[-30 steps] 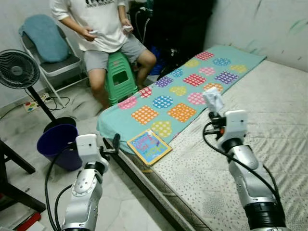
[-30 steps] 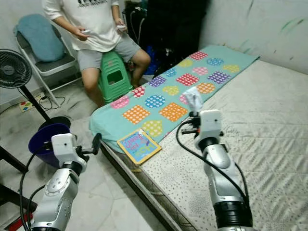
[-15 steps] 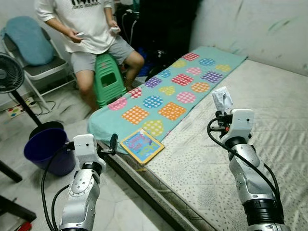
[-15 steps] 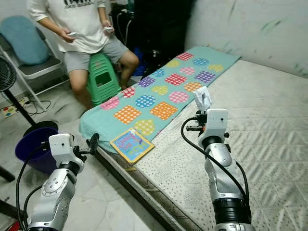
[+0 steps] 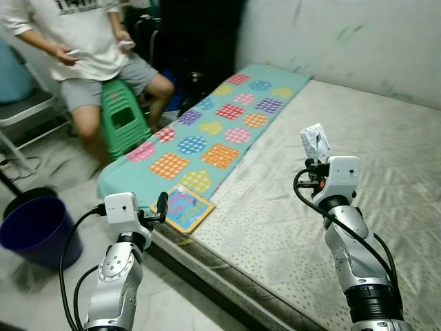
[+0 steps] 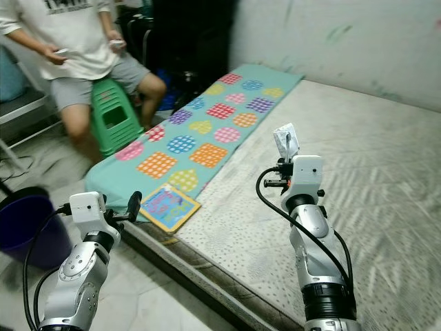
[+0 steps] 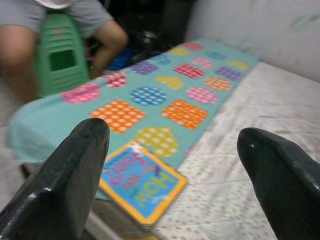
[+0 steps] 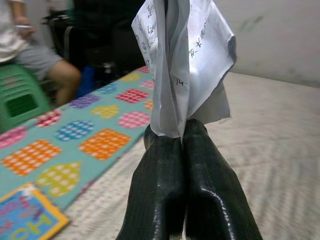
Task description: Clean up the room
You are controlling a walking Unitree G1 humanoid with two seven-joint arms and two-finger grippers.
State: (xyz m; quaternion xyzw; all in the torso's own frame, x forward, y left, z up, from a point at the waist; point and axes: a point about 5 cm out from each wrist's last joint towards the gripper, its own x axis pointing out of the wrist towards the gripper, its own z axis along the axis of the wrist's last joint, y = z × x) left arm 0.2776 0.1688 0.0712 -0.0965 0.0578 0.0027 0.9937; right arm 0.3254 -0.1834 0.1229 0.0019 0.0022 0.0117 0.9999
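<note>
The right gripper (image 8: 172, 137) is clamped on a crumpled paper (image 5: 313, 143), holding it upright above the bed (image 5: 386, 158). At 9 o'clock from it, the left gripper (image 7: 175, 150), fingers apart, points toward a colourful book (image 5: 182, 207) at the mattress edge.

Home bedroom: bare mattress (image 5: 386, 145); blanket (image 5: 207, 131)

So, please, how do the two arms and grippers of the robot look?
Both arms are silver metal with black joint rings and looping black cables. Each wrist carries a white boxy housing. The left gripper and right gripper each have two long, glossy black fingers.
</note>
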